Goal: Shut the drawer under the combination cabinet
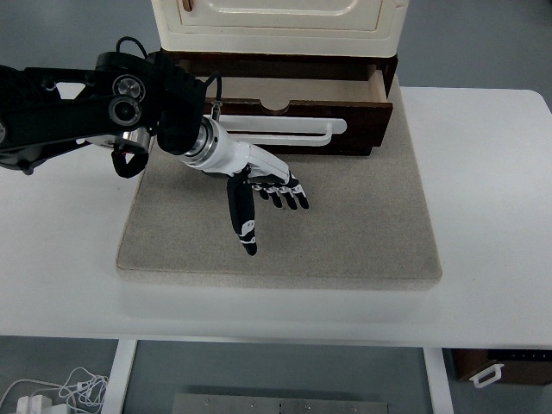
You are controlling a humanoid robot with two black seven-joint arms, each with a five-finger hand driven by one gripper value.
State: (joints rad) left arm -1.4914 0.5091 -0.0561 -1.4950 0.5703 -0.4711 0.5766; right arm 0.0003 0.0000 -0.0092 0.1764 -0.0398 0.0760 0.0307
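A cream combination cabinet [278, 21] stands at the table's far side. Under it a dark brown drawer [345, 138] is pulled out toward me, with a white bar handle [289, 128] across its front. My left hand [263, 191], white with black fingers, hovers over the mat just in front of the drawer's left half. Its fingers are spread and point down and to the right, holding nothing. The thumb [245, 224] hangs toward me. The black left arm [78, 112] reaches in from the left edge. The right arm is out of view.
A beige mat [371, 233] lies under the cabinet and spreads toward the table's near edge. The white table [492, 216] extends on both sides. Below the table edge, white cables [60, 392] lie on the floor at left.
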